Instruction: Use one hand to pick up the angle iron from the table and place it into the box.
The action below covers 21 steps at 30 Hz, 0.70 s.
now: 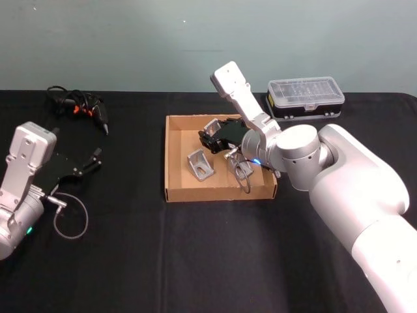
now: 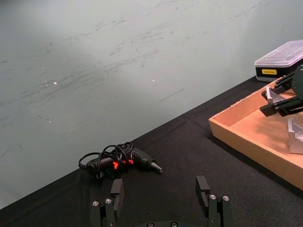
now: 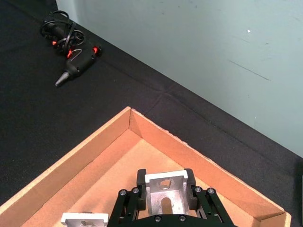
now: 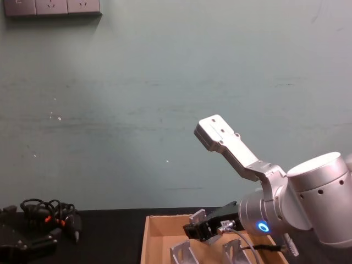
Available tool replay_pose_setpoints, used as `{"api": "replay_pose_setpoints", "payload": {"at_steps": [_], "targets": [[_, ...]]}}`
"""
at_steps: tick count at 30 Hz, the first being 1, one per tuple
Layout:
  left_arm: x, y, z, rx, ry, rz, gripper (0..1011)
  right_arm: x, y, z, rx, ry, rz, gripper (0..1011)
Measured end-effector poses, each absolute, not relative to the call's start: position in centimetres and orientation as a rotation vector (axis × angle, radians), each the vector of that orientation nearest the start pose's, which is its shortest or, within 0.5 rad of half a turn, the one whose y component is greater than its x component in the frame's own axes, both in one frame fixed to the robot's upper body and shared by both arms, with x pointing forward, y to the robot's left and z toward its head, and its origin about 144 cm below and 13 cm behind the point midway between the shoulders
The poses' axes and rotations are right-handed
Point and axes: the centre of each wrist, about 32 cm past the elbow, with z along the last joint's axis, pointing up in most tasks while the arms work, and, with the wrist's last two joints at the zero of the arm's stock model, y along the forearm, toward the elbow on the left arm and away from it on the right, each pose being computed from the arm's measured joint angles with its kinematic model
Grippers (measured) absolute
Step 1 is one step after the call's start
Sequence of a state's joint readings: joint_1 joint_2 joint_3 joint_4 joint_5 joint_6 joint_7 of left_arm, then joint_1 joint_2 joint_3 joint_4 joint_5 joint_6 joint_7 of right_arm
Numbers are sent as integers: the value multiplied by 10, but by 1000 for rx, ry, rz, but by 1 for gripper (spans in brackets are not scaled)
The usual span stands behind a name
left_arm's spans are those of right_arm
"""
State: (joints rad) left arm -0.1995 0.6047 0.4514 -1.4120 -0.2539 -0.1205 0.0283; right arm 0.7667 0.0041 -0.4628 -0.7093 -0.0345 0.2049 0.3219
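My right end effector (image 1: 212, 137) is clamped on an angle iron (image 3: 164, 197) above the box (image 1: 174, 156), my left end effector (image 2: 161, 198) apart beside it.

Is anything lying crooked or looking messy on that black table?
Nothing looks damaged or spilled. The only untidy thing is a tangled cable bundle at the table's far left. The right gripper holds an angle iron over the box, beside another bracket inside.
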Motion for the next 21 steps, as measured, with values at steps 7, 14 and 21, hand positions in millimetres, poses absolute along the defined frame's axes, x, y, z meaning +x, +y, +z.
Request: {"api": "replay_pose_setpoints", "payload": {"at_steps": [7,14,21], "targets": [[489,310,1140,304,-285,1248,1000,639,-136,1181,-520,-5,-939,526],[489,310,1140,304,-285,1248,1000,636,-139,1181,-506,-18,-949,737],[489,310,1140,304,-285,1248,1000,629,-145,1186,-473,-37,-970,941]]}}
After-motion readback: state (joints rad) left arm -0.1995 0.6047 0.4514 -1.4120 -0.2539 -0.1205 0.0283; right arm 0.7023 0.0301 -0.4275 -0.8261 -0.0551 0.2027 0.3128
